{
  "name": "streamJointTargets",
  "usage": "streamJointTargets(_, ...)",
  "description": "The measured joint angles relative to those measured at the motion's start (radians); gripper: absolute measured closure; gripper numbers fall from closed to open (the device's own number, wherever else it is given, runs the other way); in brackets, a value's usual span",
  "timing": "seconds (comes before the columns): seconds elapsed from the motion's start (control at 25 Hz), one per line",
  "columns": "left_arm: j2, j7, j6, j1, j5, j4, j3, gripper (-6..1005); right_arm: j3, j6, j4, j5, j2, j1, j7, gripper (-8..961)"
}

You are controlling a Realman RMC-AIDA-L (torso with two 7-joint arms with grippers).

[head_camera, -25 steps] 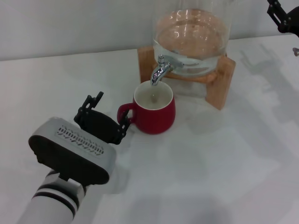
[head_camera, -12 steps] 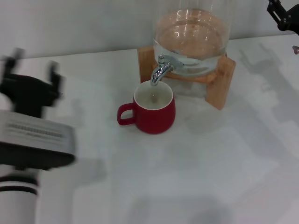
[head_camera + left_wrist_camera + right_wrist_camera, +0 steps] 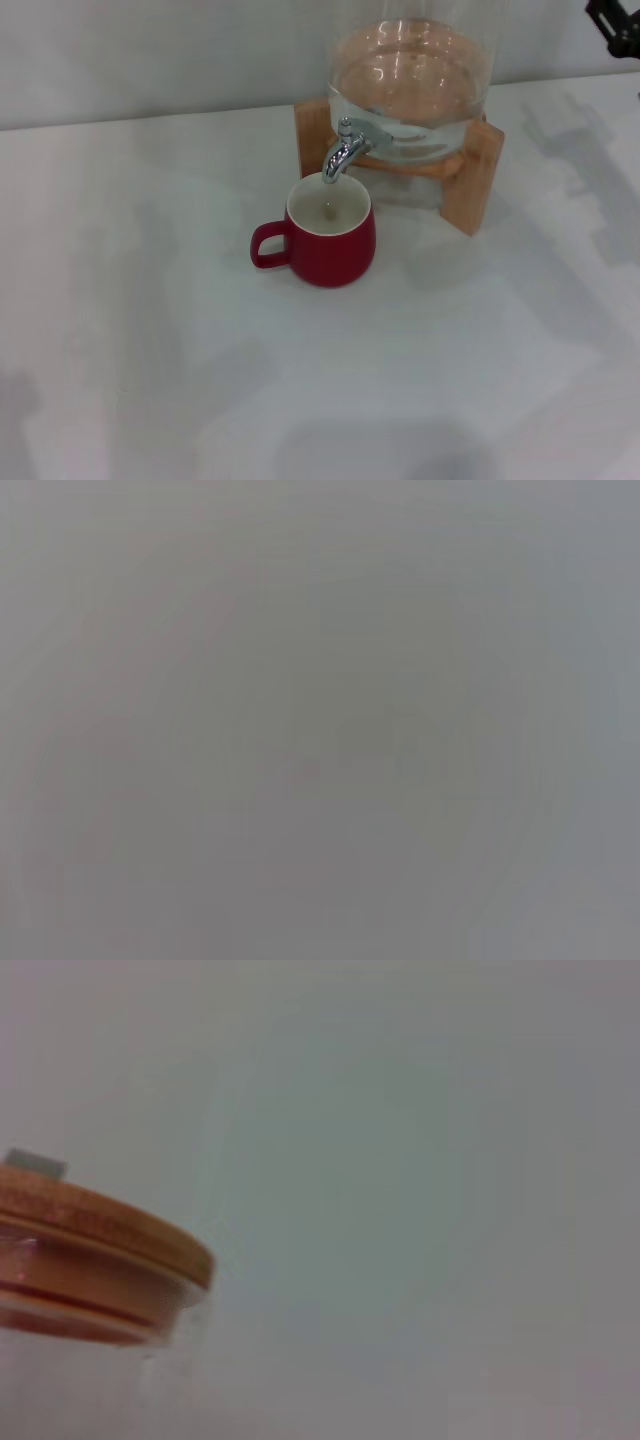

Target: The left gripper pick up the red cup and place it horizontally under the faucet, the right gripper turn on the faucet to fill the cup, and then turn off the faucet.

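We see only a small black part of the right gripper (image 3: 618,25) at the far right corner, and we cannot tell its state. The left gripper is out of view. The glossy red ceramic cup (image 3: 330,238) stands upright on the white surface (image 3: 420,380), directly under the shiny chrome faucet (image 3: 345,150).

The white counter (image 3: 180,330) carries two things, both toward its back edge, right of the middle. A red cup (image 3: 330,235) stands upright on it, handle pointing toward the left edge. Just behind the cup, a wooden stand (image 3: 470,185) rests on the counter, holding a glass jar (image 3: 410,75) close to the back edge.
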State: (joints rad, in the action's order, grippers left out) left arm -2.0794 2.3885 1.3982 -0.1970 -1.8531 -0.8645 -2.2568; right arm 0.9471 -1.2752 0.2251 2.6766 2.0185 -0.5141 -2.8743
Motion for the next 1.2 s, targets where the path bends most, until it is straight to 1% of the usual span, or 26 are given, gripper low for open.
streamJointTargets(0.08,0.003,0.192,0.008,0.015,-0.061,0.047,0.035,302,0.000,0.000,-0.001,0.021,-0.001,0.002,0.001,263)
streamJointTargets(0.2,0.005,0.373,0.005,0.019,-0.144,0.119,0.067,302,-0.013,-0.001,-0.002,0.038,-0.003,0.003,0.001,263)
streamJointTargets(0.32,0.005,0.457,0.003,0.000,-0.177,0.178,0.071,302,-0.054,0.002,-0.002,0.040,-0.004,0.002,0.001,263)
streamJointTargets(0.36,0.005,0.457,0.003,0.000,-0.177,0.178,0.071,302,-0.068,0.004,-0.003,0.040,-0.005,0.001,0.001,263)
streamJointTargets(0.4,0.004,0.477,-0.002,-0.017,-0.179,0.212,0.074,302,-0.082,0.007,-0.003,0.040,-0.005,0.000,0.001,263)
streamJointTargets(0.52,0.003,0.478,-0.007,-0.024,-0.177,0.227,0.081,302,-0.116,0.008,-0.003,0.040,-0.006,-0.004,0.001,263)
streamJointTargets(0.72,0.005,0.487,-0.011,-0.033,-0.170,0.258,0.087,302,-0.196,-0.029,0.001,0.041,-0.006,-0.003,0.056,263)
streamJointTargets(0.88,0.005,0.490,-0.012,-0.037,-0.169,0.276,0.097,302,-0.244,-0.079,0.000,0.042,-0.010,0.013,0.193,263)
streamJointTargets(1.08,0.005,0.489,-0.022,-0.037,-0.168,0.285,0.132,303,-0.242,-0.175,0.006,0.037,-0.013,0.064,0.390,263)
streamJointTargets(1.12,0.005,0.490,-0.023,-0.037,-0.168,0.285,0.134,303,-0.242,-0.175,0.006,0.037,-0.013,0.064,0.390,263)
streamJointTargets(1.2,0.005,0.493,-0.026,-0.033,-0.167,0.282,0.139,303,-0.235,-0.215,0.004,0.028,-0.013,0.082,0.452,263)
